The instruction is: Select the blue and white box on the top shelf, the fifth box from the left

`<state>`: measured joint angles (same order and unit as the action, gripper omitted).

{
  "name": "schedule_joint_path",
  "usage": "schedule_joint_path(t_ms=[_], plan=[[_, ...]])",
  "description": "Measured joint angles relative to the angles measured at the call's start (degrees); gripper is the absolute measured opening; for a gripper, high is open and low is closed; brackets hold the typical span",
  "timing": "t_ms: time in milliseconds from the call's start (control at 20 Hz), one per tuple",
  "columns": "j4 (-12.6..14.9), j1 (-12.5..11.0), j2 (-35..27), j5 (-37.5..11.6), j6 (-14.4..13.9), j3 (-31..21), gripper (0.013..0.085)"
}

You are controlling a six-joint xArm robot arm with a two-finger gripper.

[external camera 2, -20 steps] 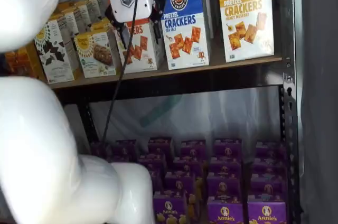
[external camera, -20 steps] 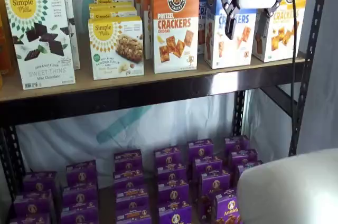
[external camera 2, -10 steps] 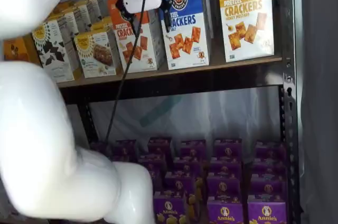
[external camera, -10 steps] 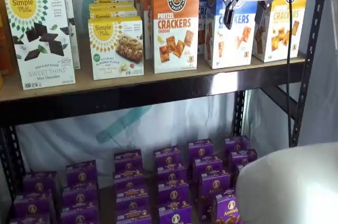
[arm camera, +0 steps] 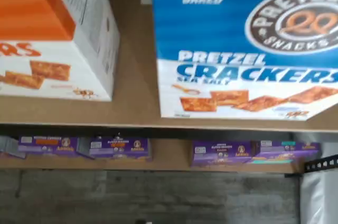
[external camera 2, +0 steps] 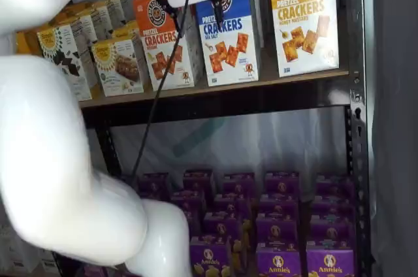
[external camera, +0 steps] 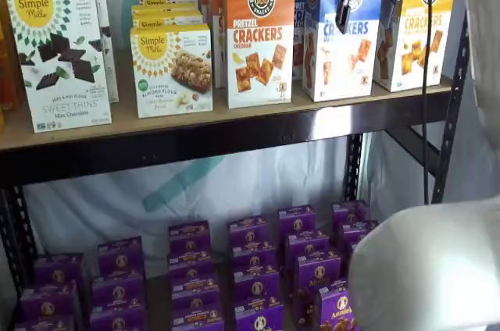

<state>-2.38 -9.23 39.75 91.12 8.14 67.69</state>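
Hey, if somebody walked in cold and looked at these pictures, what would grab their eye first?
Probably the white gripper hanging in front of the blue and white box on the top shelf, its two black fingers spread with a clear gap. Next, the bright orange cracker box beside it and the yellow cracker box on the other side. Below, rows of small purple boxes fill the lower level.

From the wrist we look close onto the blue and white box (arm camera: pixel 243 49) and the top shelf (arm camera: pixel 132 97). Both shelf views face the shelves from the front, farther back, sharing that box (external camera: pixel 337 42) (external camera 2: pixel 230 35) and the purple boxes (external camera: pixel 250 268) below.
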Motion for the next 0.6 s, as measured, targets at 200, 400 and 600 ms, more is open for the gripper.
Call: schedule_joint_path(t_ms=[200,400,600], plan=[[0.14,-0.63,-1.84,-1.38,0.59,1.71,0.085],[-0.58,-0.76,-3.61,-3.07,0.68,3.97,0.085],[-0.75,-0.11,-5.44,-3.49,0.07,6.3,0.085]])
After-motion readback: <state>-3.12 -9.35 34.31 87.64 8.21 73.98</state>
